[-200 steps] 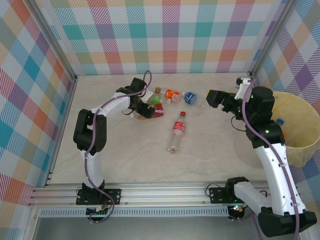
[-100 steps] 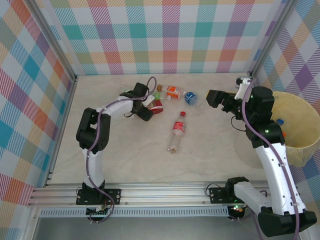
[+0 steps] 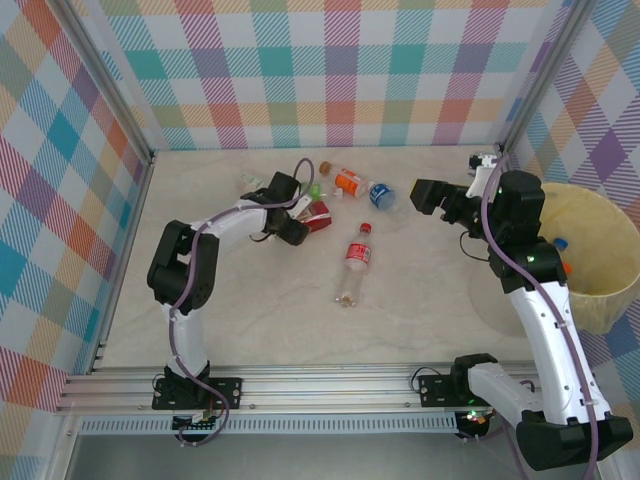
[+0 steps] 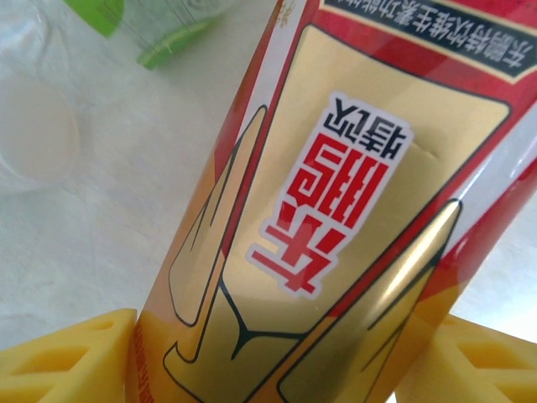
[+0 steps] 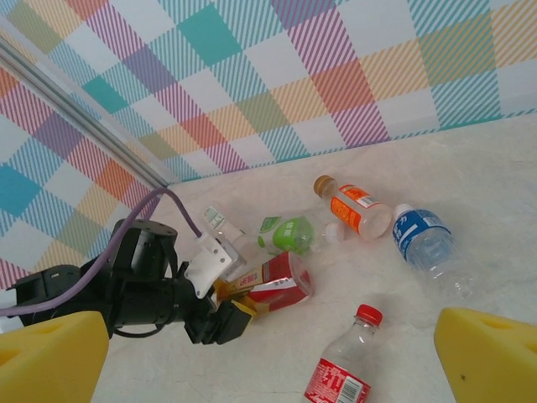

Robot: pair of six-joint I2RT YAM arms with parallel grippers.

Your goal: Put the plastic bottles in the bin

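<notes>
My left gripper (image 3: 303, 216) has its yellow fingers (image 4: 71, 357) pressed against both sides of a red-and-gold labelled plastic bottle (image 4: 336, 218), which lies on the table (image 3: 250, 300). The right wrist view shows that bottle (image 5: 281, 281) in the left gripper (image 5: 237, 298). Beside it lie a green-labelled bottle (image 5: 285, 235), an orange-labelled one (image 3: 347, 183) and a blue-labelled one (image 3: 383, 196). A red-capped bottle (image 3: 356, 258) lies alone nearer the middle. My right gripper (image 3: 430, 196) hovers open, right of the blue bottle. The pale yellow bin (image 3: 605, 310) stands at the far right.
Inside the bin, a blue cap (image 3: 560, 242) and an orange one (image 3: 566, 267) show behind my right arm. Checked walls close off the back and both sides. A metal rail (image 3: 330, 385) runs along the near edge.
My left gripper lowered slightly at the bottle cluster and its jaws closed in on the red-and-gold bottle. The right arm barely moved.
</notes>
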